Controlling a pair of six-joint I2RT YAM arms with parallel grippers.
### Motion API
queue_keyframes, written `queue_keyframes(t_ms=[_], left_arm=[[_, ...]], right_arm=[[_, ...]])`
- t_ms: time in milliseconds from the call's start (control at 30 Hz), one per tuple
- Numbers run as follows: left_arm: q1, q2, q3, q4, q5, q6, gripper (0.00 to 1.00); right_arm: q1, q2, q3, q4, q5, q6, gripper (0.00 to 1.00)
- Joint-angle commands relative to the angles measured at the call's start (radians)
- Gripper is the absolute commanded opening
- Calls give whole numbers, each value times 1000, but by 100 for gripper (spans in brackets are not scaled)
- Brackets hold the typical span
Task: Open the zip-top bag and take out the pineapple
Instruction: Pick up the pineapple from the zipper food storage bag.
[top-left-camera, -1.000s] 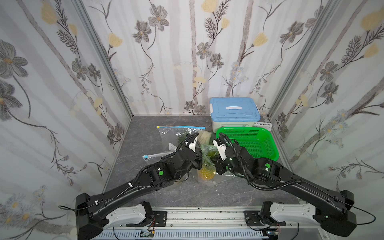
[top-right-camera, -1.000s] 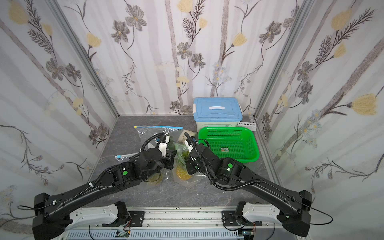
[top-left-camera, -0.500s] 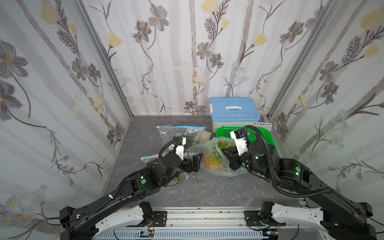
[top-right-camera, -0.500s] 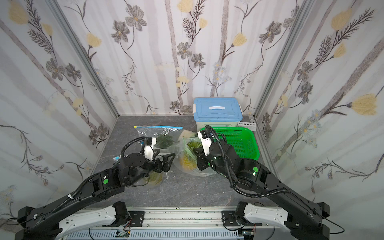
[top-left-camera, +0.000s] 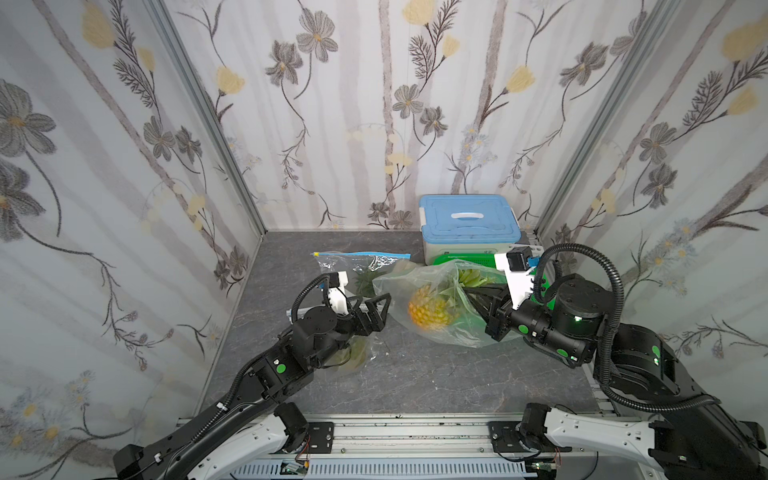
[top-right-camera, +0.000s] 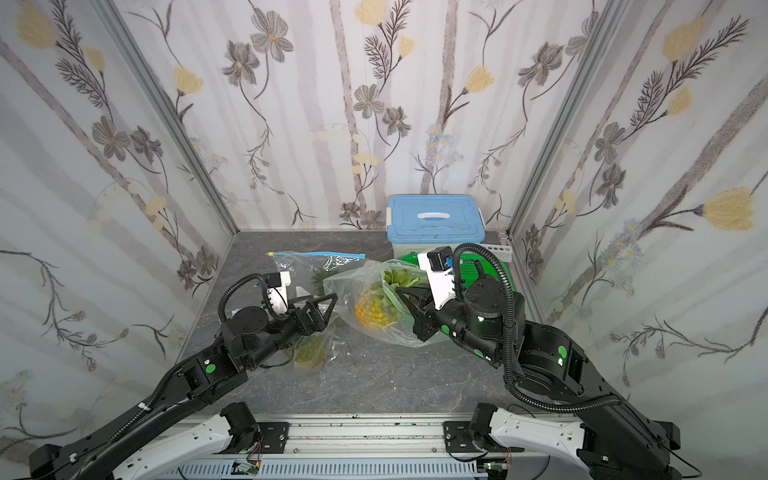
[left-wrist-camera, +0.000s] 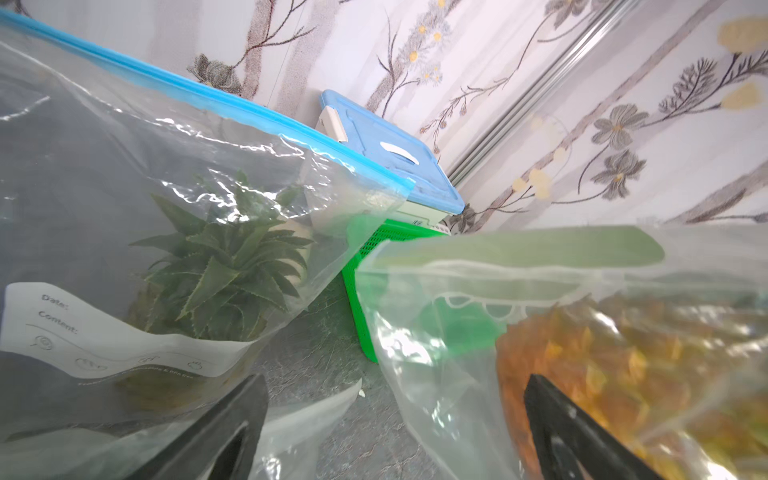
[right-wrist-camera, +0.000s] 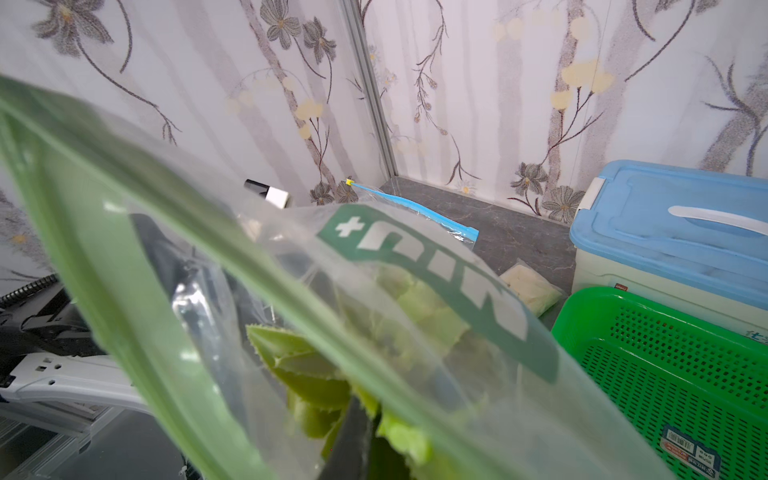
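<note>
The zip-top bag (top-left-camera: 453, 328) (top-right-camera: 388, 332), green-tinted with a green zip strip (right-wrist-camera: 124, 199), hangs tilted from my right gripper (top-left-camera: 473, 297) (top-right-camera: 405, 297) (right-wrist-camera: 357, 415). That gripper is shut on the bag near its mouth. The pineapple (top-left-camera: 430, 311) (top-right-camera: 374, 311) (left-wrist-camera: 623, 365) lies inside, blurred, with its leaves (right-wrist-camera: 303, 365) crowding the right gripper's finger. I cannot tell whether leaves are pinched too. My left gripper (top-left-camera: 376, 309) (top-right-camera: 324, 307) (left-wrist-camera: 395, 428) stands open just left of the bag, holding nothing.
A blue-zipped bag (top-left-camera: 357, 262) (left-wrist-camera: 166, 187) with another pineapple lies behind the left gripper. A third bagged fruit (top-left-camera: 353, 353) sits under the left arm. The green basket (top-left-camera: 478, 259) (right-wrist-camera: 665, 374) and blue-lidded box (top-left-camera: 469, 220) stand at the back right.
Both grippers were together on the bag. The left one has opened, let go and drawn back left. The right one has carried the bag up and to the right.
</note>
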Motion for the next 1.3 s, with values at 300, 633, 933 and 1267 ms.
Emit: queue_keyframes(t_ms=[300,633,933,1267], left_arm=[[66,74,-34,375,190,-115,100],[71,125,-50,517,248,-150,47],[71,52,-89,452,80,-139,0],[71,-165,-203,260,-234,-197,0]], right_arm=[[0,-18,26,117,-94,-46,0],[0,8,69,116,-89,-64,0],[0,0,59,107,-31,-63,0],[0,-62,-2,168,36,-43,0]])
